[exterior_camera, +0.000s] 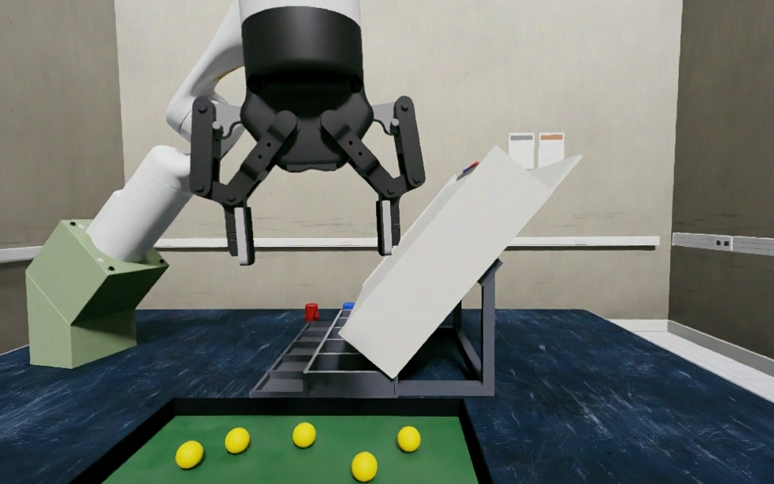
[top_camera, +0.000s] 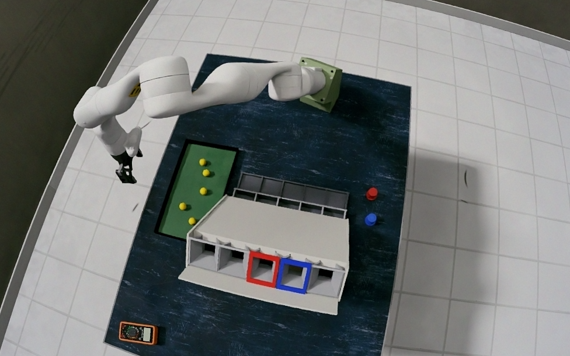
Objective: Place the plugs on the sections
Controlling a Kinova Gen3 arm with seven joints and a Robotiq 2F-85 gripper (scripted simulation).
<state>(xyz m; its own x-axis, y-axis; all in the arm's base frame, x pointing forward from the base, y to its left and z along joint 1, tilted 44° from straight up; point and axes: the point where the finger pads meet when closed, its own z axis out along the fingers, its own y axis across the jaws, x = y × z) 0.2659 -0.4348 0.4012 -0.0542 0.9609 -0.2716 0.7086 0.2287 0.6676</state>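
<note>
My gripper (top_camera: 125, 175) (exterior_camera: 315, 239) is open and empty. It hangs high, left of the green marble tray (top_camera: 180, 181) (exterior_camera: 155, 439) in the overhead view. Several yellow marbles (top_camera: 202, 191) (exterior_camera: 304, 434) lie in the tray. The white cover (top_camera: 274, 225) (exterior_camera: 450, 264) slopes over the pipes. The red-banded funnel (top_camera: 261, 269) and the blue-banded funnel (top_camera: 295, 276) open side by side along its high edge. The grey sectioned bin (top_camera: 294, 196) (exterior_camera: 317, 361) sits under its low edge. The red plug (top_camera: 371, 194) (exterior_camera: 312, 312) and the blue plug (top_camera: 370, 219) (exterior_camera: 348, 305) stand on the mat right of the bin.
The arm's green base (top_camera: 320, 84) (exterior_camera: 83, 294) stands at the back of the dark blue mat (top_camera: 287, 132) (exterior_camera: 558, 385). An orange multimeter (top_camera: 138, 332) lies at the mat's front left corner. White tiled floor (top_camera: 499, 177) surrounds the mat.
</note>
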